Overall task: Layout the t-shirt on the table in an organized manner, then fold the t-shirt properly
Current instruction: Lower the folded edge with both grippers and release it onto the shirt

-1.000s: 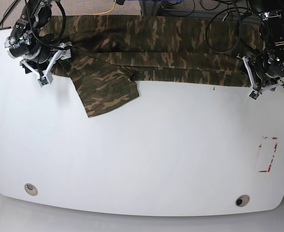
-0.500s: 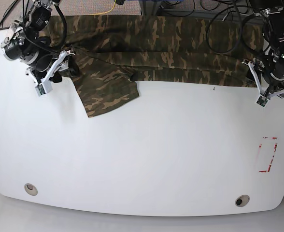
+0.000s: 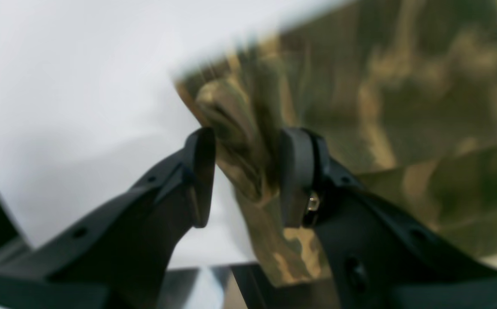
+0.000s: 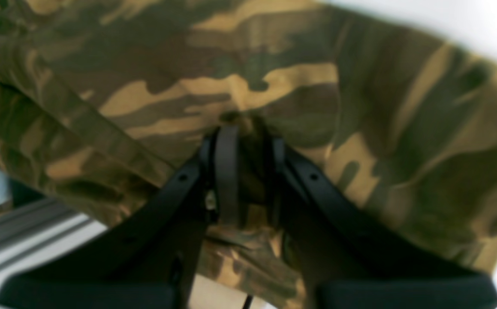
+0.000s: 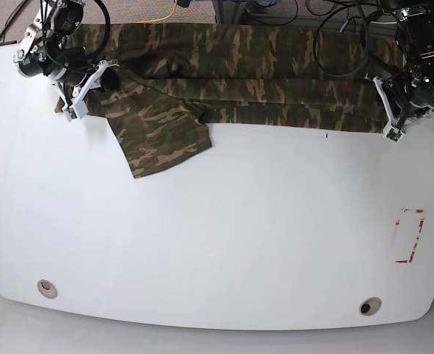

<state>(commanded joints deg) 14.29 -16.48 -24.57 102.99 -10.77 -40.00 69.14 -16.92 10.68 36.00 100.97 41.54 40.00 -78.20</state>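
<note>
The camouflage t-shirt [image 5: 232,74] lies stretched in a long band along the far edge of the white table [image 5: 224,236], with one sleeve [image 5: 165,136] flopped toward the front. In the base view my right gripper [image 5: 73,107] is at the shirt's left end and my left gripper [image 5: 391,129] at its right end. The right wrist view shows my right gripper [image 4: 250,137] shut on a pinch of t-shirt [image 4: 274,77] fabric. In the left wrist view my left gripper [image 3: 248,137] holds a bunched edge of the t-shirt [image 3: 402,107] between its fingers.
Two round grommet holes [image 5: 47,287] [image 5: 370,306] sit near the table's front edge. A red tape outline [image 5: 409,236] marks the right side. Dark cables [image 5: 342,29] hang behind the far edge, above the shirt.
Both grippers have moved back toward the far edge. The one on the base view's left came down and turned over the shirt's end. The sleeve shifted slightly.
</note>
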